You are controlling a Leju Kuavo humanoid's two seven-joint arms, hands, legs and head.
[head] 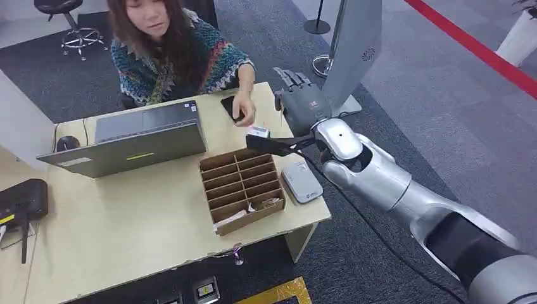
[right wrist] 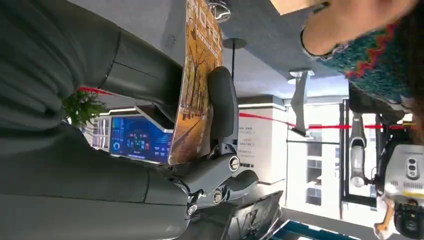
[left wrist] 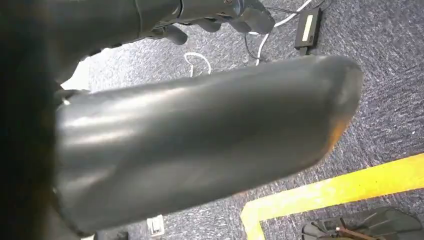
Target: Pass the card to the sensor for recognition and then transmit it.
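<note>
My right hand [head: 300, 101] is raised over the far right corner of the table [head: 126, 228], close to a person's hand [head: 246, 114]. In the right wrist view it pinches an orange-and-yellow printed card [right wrist: 197, 80] between the thumb [right wrist: 223, 105] and the fingers, with the card standing on edge. The sensor, a flat white-grey reader [head: 301, 182], lies on the table right of a cardboard box, below and nearer than my hand. My left hand [left wrist: 215, 12] hangs over grey carpet; how its fingers lie is unclear.
A person [head: 171, 50] sits at the far side with a black phone [head: 230, 107] on the table near one hand. A laptop [head: 136, 136], a divided cardboard box [head: 244, 183], a small white item [head: 258, 132] and a black router [head: 22, 199] are on the table. A banner stand [head: 354, 44] rises behind my hand.
</note>
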